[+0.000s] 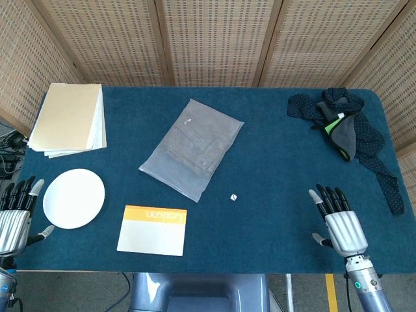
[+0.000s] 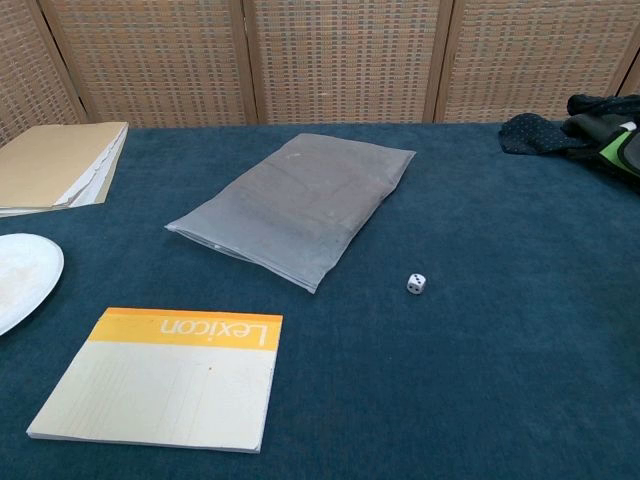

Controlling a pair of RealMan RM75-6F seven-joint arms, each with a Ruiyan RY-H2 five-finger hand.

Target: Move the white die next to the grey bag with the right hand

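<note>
While white die (image 1: 233, 197) sits just right of grey bag (image 1: 192, 147) near corner: reach right hand (image 1: 341, 227), fingers spread and empty, leftward; pinch gently between fingertips, avoid rolling it.

My right hand (image 1: 342, 225) hovers open and empty near the table's (image 1: 273, 162) front edge, well apart from the white die (image 1: 233, 197) near the grey bag's (image 1: 192, 147) lower corner.
</note>
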